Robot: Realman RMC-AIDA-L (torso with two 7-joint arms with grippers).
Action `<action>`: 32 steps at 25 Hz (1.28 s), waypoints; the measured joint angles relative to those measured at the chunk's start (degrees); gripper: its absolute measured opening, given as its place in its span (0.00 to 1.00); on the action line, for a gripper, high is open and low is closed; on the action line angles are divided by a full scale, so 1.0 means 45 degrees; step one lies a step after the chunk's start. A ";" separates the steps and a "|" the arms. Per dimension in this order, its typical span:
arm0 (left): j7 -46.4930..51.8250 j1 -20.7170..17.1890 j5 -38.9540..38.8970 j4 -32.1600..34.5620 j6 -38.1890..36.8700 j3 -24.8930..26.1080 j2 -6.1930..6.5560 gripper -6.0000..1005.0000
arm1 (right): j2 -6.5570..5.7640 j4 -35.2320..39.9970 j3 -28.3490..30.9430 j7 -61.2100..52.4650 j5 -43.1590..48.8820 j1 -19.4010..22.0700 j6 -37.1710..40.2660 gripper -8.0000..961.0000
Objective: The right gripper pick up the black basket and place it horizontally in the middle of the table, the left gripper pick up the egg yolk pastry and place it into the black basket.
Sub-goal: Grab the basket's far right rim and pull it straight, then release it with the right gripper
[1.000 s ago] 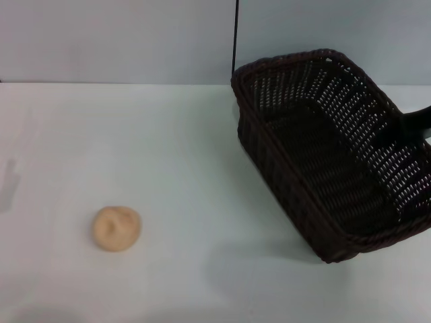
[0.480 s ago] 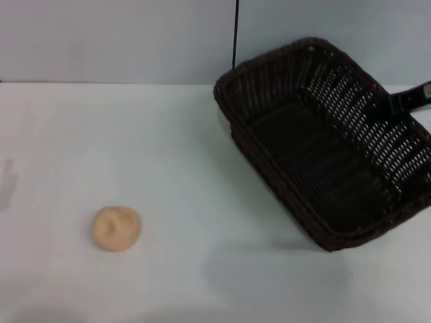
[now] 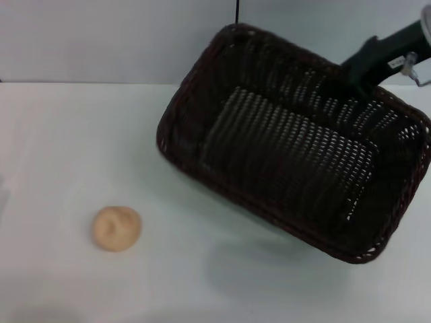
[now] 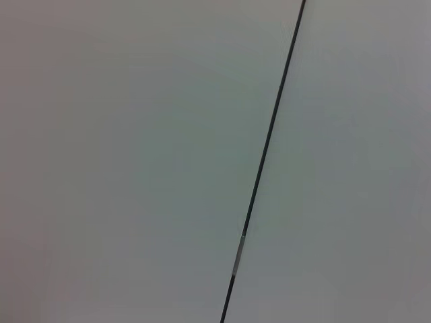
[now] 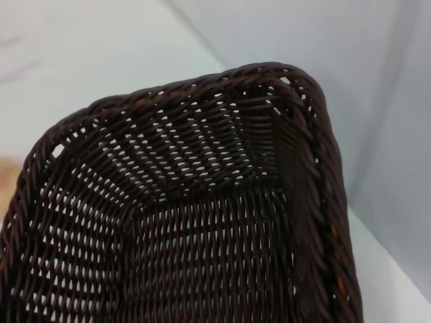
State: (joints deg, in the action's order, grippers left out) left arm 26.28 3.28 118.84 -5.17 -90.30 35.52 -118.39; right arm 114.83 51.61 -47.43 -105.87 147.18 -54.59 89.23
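Note:
The black basket (image 3: 289,148) hangs tilted above the right half of the white table (image 3: 81,148), its opening facing me and its shadow on the table below. My right gripper (image 3: 361,73) comes in from the upper right and is shut on the basket's far rim. The right wrist view looks into the basket's woven inside and one braided corner (image 5: 202,222). The egg yolk pastry (image 3: 116,229), a small pale tan ball, lies on the table at the front left, well apart from the basket. My left gripper is out of view; its wrist view shows only the wall.
A grey wall stands behind the table, with a thin black vertical line (image 3: 237,10) on it; the line also shows in the left wrist view (image 4: 266,155). Bare tabletop lies between the pastry and the basket.
The basket has swung left toward the table's middle and turned, its long side now running more across the table. My right gripper rose and moved left. The pastry has not moved.

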 joint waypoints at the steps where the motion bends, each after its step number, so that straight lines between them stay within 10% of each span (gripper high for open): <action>1: -0.0003 -0.0164 0.0026 -0.0027 -0.0107 -0.0028 -0.0007 0.81 | 0.0000 0.0000 0.0000 0.0000 0.0000 0.0000 0.0000 0.16; 20: 0.0020 -0.0919 0.0034 -0.0317 -0.0581 -0.0472 -0.0053 0.81 | 0.0895 -0.0356 -0.3050 0.3602 -0.0198 -0.0394 -0.0555 0.16; 32: 0.0020 -0.0944 0.0035 -0.0355 -0.0600 -0.0511 -0.0012 0.81 | 0.0980 0.0104 -0.4316 0.3355 -0.0753 0.0161 -0.1476 0.27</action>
State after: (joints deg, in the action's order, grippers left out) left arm 26.37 -0.97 119.00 -6.77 -93.00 33.22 -118.45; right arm 119.24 52.08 -66.85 -90.77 143.79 -53.86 82.59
